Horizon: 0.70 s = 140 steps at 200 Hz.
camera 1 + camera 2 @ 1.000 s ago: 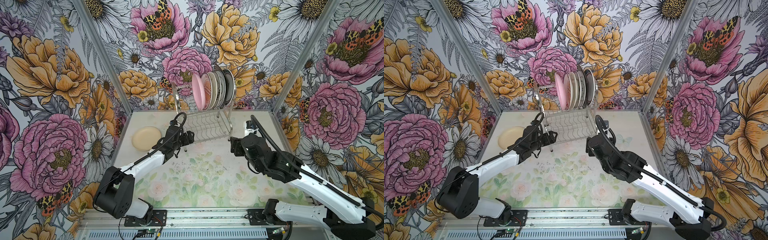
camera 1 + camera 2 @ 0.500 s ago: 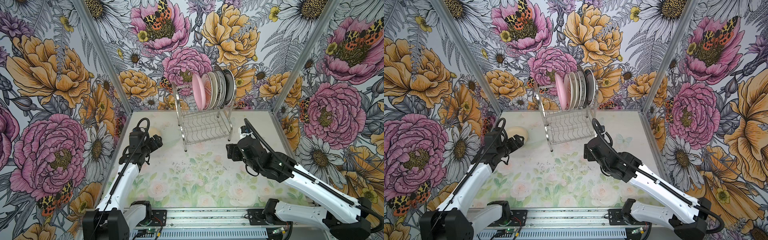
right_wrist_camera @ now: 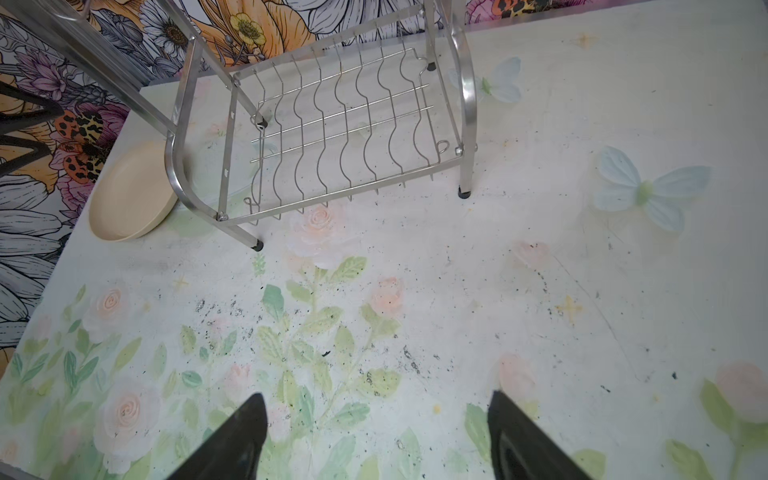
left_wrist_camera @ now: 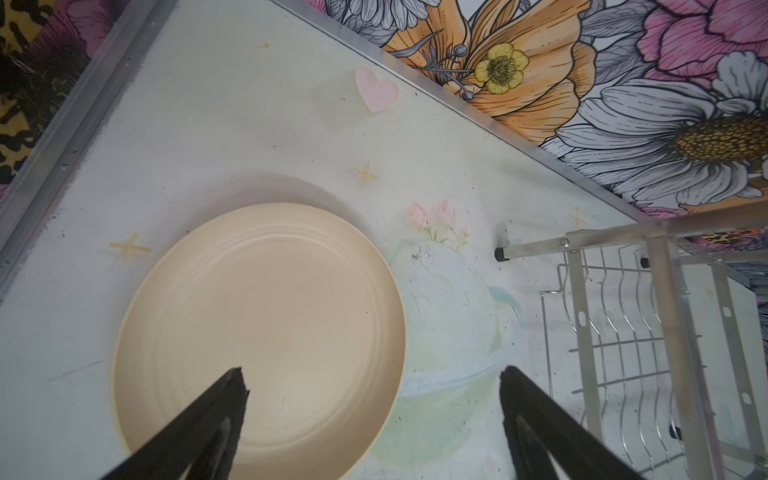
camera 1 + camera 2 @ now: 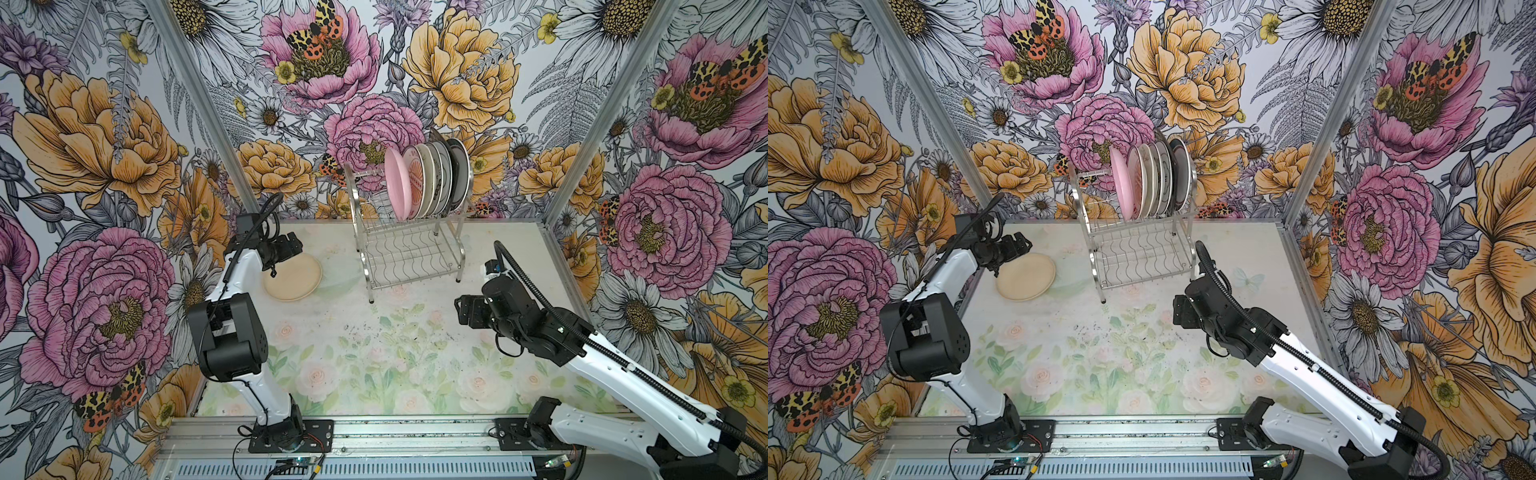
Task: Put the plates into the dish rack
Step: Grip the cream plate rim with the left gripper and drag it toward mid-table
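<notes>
1. Left gripper [image 4: 372, 374]: jaws spread wide and empty. It is poised over the edge of the cream plate [image 4: 257, 316], with one finger above the plate's face and the other above bare table [image 4: 208, 124].
2. Cream plate: it lies flat beside the dish rack [image 5: 409, 253], on the rack's left and clear of its feet.
3. Right gripper [image 3: 376, 399]: jaws wide and empty, in front of the rack.
4. Dish rack: the loaded plates [image 5: 424, 183] stand on edge in the upper tier. The lower tier is empty.
5. Risk: the flat plate offers only a low rim. A finger may skid across the smooth face, or shove the plate into the rack's foot.
6. Risk: a tilted entry beside the pink plate [image 5: 397, 185] could knock the standing row.
</notes>
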Available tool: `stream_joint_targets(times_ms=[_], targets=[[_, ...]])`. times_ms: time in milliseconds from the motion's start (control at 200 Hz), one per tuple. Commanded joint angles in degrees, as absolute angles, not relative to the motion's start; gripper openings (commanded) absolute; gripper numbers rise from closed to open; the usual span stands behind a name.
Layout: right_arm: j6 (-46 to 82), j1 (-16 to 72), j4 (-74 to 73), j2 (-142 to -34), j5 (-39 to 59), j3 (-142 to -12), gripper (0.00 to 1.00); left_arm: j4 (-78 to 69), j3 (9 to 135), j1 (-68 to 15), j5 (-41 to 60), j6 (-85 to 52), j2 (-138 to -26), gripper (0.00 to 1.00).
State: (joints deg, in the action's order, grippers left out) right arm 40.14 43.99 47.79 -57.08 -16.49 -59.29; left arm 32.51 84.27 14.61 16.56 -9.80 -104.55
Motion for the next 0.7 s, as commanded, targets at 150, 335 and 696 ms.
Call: stream_joint_targets(times_ms=[150,335,696], targets=[[42.2,42.7,47.3,-56.1,-13.0,-56.3,0.84,37.4,98.7,15.3,15.3,-3.9,-118.9,0.96],[42.7,41.5,47.3,-56.4,-11.7,-54.8,0.85,40.1,108.8,15.3,12.3,-2.9,-127.2,0.95],[43.1,39.9,47.4,-57.0,-10.6,-55.0,0.85,45.9,125.3,15.3,11.9,-2.7,-140.9,0.95]])
